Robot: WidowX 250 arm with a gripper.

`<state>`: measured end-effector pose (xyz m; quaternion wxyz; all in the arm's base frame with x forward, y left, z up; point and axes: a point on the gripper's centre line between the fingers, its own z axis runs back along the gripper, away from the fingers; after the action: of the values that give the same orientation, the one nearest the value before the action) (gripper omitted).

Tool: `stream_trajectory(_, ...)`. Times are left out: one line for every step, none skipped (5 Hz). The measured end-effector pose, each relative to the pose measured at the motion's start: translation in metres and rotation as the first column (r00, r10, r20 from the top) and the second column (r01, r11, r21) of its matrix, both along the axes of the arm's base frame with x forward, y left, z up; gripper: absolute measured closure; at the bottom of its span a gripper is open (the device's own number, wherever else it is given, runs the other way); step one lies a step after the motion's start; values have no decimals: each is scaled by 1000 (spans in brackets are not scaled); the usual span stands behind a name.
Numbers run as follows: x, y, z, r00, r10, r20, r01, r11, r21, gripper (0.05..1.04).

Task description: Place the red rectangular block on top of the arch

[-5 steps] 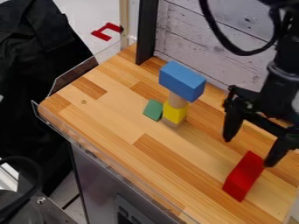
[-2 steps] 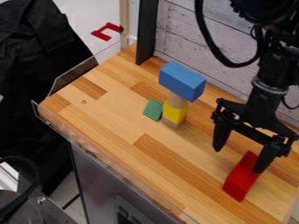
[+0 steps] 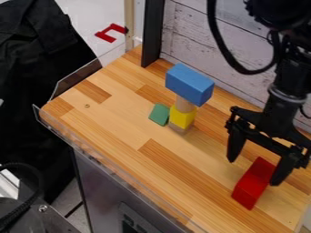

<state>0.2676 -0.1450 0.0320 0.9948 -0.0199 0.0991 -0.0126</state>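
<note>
Red block (image 3: pixel 250 185): lying aslant on the table (image 3: pixel 118 129), just below the gripper (image 3: pixel 253 173).
Jaws: hanging spread, pinching nothing.
Risk at block: one finger is overlapping its edge in view, so a skewed descent could be knocking or twisting it.
Risk at stack: blue block (image 3: pixel 189 84) is balancing on a narrow wooden piece (image 3: pixel 184 104) above yellow block (image 3: pixel 182 117); a low swing or hard release could be toppling everything.
Green block (image 3: pixel 160 114): leaning or lying beside the stack, crowding that side.
Wall (image 3: pixel 200 38): standing behind, limiting room.
</note>
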Motion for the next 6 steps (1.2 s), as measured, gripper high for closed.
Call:
stream_trajectory(-2,-3,-9,1000,-3,-13,3,1000,10,83)
stream_trajectory(-3,-3,-15,1000,12,-25,-12,1000,14,83)
stream_trajectory(-2,-5,-22,999,29,-44,-28,1000,8,117)
stream_trajectory(3,-3,-22,997,58,-41,-58,998,6,398)
stream_trajectory(4,-2,-22,996,74,-44,-74,997,2,522)
stream_trajectory(3,-2,-21,993,102,-56,-103,995,-2,522)
